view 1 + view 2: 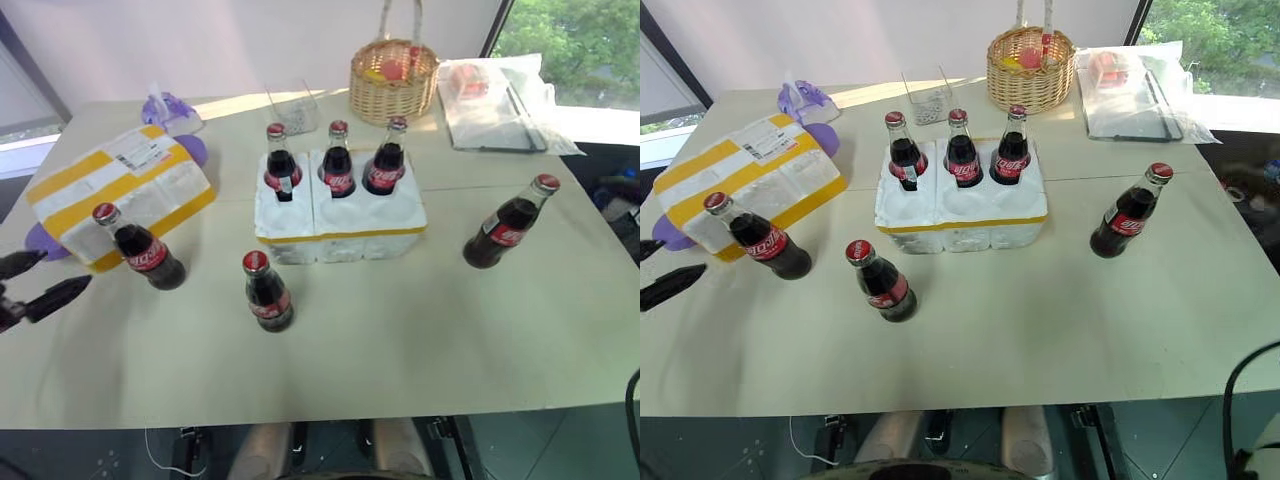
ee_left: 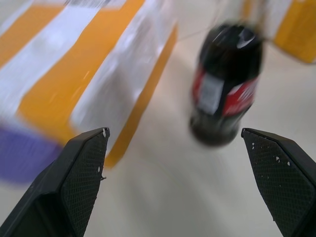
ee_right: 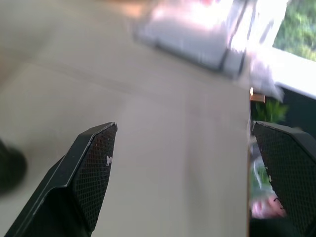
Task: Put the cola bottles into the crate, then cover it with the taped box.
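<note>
On the table (image 1: 400,330), three cola bottles (image 1: 338,160) stand in the crate (image 1: 340,225)'s far row; three more stand loose, two near-left, one right. Left of the crate lies the taped box (image 1: 120,195). Left gripper (image 1: 30,283) and right gripper (image 3: 187,173) gape wide, empty.

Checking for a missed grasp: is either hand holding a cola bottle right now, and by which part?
Nothing is held. The left hand is open short of a cola bottle standing beside the taped box; the right hand is open over bare table.

A test room: staged table (image 1: 420,330) beside large windows (image 1: 575,40).
</note>
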Robot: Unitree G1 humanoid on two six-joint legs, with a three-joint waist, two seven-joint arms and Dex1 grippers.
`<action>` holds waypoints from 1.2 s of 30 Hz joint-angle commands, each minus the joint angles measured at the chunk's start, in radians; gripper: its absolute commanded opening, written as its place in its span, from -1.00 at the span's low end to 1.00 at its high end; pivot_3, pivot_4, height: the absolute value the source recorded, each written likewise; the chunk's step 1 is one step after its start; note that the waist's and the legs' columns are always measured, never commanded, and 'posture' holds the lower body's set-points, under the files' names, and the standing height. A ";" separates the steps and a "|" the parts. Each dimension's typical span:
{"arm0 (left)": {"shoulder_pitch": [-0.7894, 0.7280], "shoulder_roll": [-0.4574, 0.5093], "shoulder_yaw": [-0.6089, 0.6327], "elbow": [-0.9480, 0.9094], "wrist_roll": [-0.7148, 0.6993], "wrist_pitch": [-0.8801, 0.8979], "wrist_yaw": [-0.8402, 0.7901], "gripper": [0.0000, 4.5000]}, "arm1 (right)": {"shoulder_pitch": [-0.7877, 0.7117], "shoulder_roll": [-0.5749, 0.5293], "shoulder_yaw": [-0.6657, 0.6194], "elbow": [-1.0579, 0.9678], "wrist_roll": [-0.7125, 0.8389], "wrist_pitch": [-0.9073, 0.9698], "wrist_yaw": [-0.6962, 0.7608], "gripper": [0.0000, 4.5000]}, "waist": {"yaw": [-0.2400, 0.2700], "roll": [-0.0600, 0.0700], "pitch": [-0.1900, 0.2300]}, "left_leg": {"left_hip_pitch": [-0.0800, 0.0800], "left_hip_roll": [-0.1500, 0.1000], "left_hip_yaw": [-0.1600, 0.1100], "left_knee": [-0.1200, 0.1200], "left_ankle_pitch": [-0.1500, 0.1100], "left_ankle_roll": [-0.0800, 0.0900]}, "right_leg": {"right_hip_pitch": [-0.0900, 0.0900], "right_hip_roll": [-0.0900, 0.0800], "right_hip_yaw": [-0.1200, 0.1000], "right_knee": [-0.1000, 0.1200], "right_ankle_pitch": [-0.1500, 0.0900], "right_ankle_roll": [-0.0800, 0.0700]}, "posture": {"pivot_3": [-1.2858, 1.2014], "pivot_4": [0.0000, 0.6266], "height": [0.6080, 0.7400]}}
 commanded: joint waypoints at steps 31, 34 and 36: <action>-0.296 -0.146 -0.359 0.125 0.086 -0.090 0.131 0.99 | -0.123 0.063 0.227 -1.015 0.540 0.712 0.447 1.00 | 0.009 0.000 0.001 | -0.001 -0.001 0.002 0.002 -0.001 0.000 | -0.004 0.001 0.002 0.006 0.002 0.004 | 0.03 -0.52 1.00; -0.333 -0.170 -0.387 0.169 0.105 -0.110 0.147 0.99 | -0.107 0.067 0.210 -1.036 0.543 0.730 0.439 1.00 | 0.010 0.000 0.001 | -0.001 -0.001 0.002 0.002 -0.001 0.000 | -0.004 0.001 0.002 0.006 0.003 0.004 | 0.03 -0.52 1.00; -0.351 -0.177 -0.402 0.195 0.115 -0.124 0.146 0.99 | -0.092 0.067 0.201 -1.051 0.544 0.737 0.432 1.00 | 0.010 -0.001 0.001 | -0.001 -0.001 0.002 0.003 -0.001 0.000 | -0.004 0.001 0.002 0.006 0.003 0.003 | 0.03 -0.52 1.00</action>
